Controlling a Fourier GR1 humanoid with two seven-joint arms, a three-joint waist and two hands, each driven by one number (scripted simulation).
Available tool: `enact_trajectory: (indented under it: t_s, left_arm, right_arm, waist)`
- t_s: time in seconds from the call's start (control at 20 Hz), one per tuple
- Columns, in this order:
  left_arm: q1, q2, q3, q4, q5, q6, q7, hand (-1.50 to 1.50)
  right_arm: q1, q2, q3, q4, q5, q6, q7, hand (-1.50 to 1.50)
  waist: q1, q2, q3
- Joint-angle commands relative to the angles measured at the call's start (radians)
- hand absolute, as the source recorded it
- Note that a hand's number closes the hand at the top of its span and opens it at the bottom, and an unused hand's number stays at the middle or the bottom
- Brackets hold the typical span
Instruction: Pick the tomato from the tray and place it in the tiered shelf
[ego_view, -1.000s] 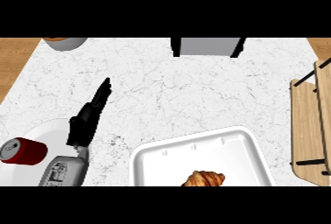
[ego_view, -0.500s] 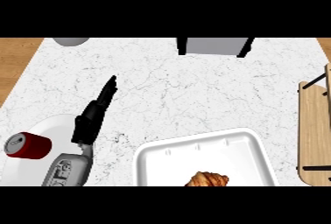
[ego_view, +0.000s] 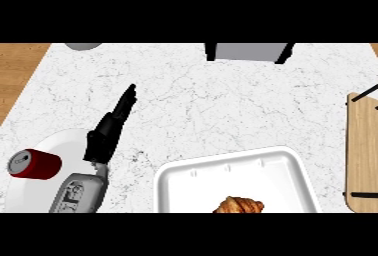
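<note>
White marbled counter (ego_view: 221, 100) fills the head view, with wood floor showing at the upper left corner. Left hand (ego_view: 109, 131) lies over the counter, fingers (ego_view: 127, 100) straight and released, holding nothing. Just behind its wrist, on the side away from the fingertips, sits a white plate (ego_view: 63, 142) carrying a red can (ego_view: 33, 164). Right of the fingers, near the lower edge, a white tray (ego_view: 236, 175) holds a croissant (ego_view: 239, 205). Wooden tiered shelf (ego_view: 362, 155) stands well apart at the right edge. No tomato can be identified. Right hand is out of view.
</note>
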Motion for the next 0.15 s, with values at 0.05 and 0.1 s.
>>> enact_trajectory:
  t_s: [0.05, 0.1]
  left_arm:
    - [-0.011, -0.008, -0.001, -0.003, 0.0, 0.006, -0.004, 0.0]
    - [-0.006, 0.016, 0.012, -0.01, 0.005, -0.007, -0.001, 0.0]
  right_arm:
    - [0.032, -0.004, 0.005, 0.011, 0.024, 0.069, -0.063, -1.5]
    - [0.04, -0.012, 0.009, 0.01, 0.033, 0.065, -0.064, -1.5]
  waist:
    - [-0.001, 0.005, 0.006]
    - [0.006, 0.004, 0.006]
